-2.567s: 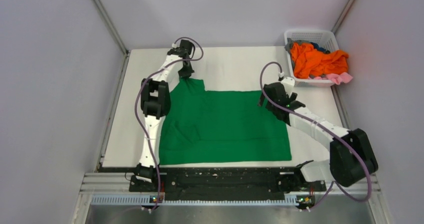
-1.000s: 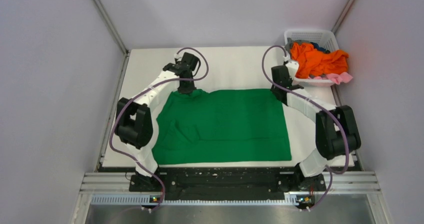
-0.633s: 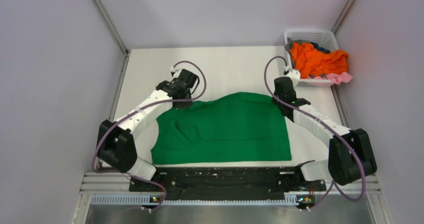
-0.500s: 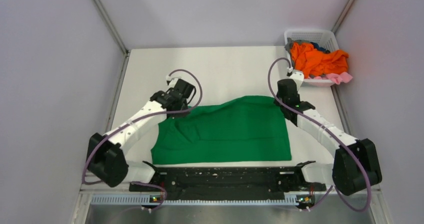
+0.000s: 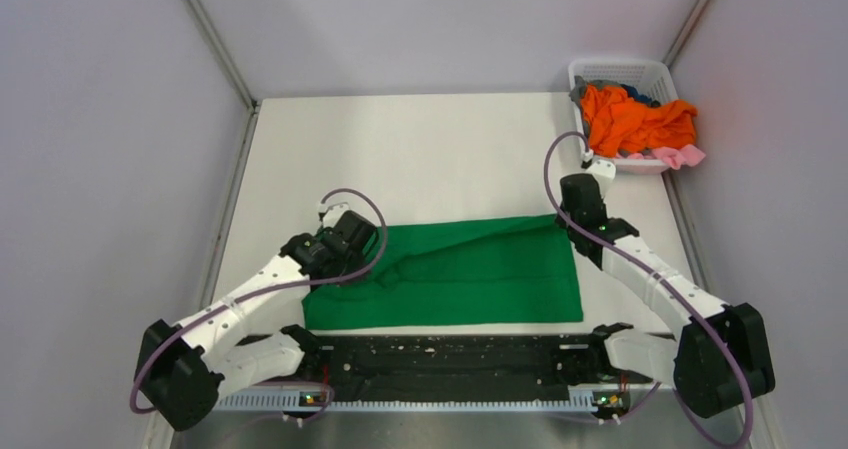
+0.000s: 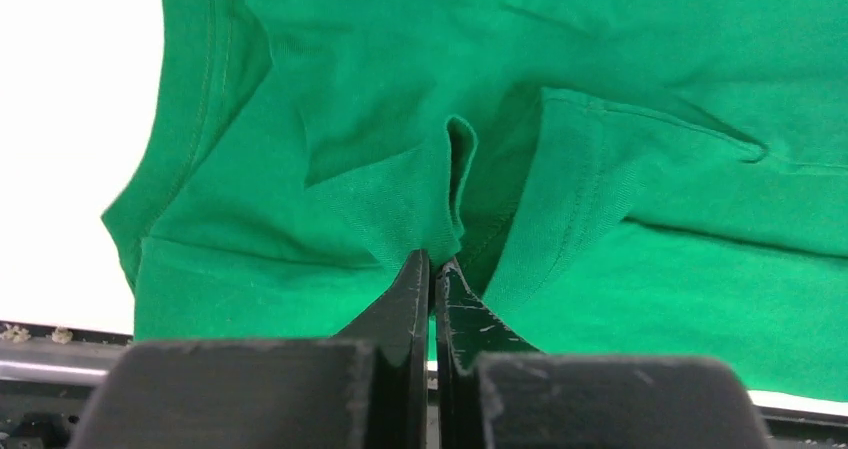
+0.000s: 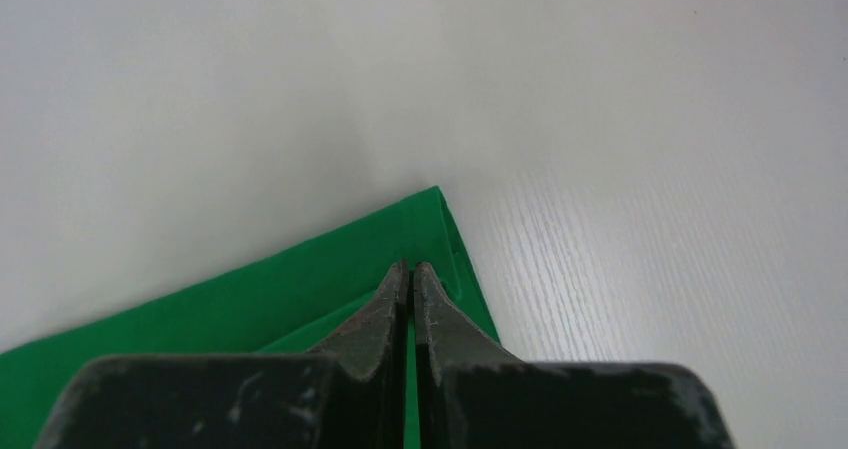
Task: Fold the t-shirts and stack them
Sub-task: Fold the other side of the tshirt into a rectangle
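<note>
A green t-shirt (image 5: 470, 274) lies folded on the worktop (image 5: 420, 149), the left tool (image 6: 433, 262) pinched shut on its bunched left end, the right tool (image 7: 411, 267) clamped on its far-right corner. Beyond that corner, an orange t-shirt (image 5: 635, 119) fills a white basket (image 5: 618, 66).

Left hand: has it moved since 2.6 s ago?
Yes. The left hand came back from the far side of the table toward its near edge, shut on the green t-shirt.
</note>
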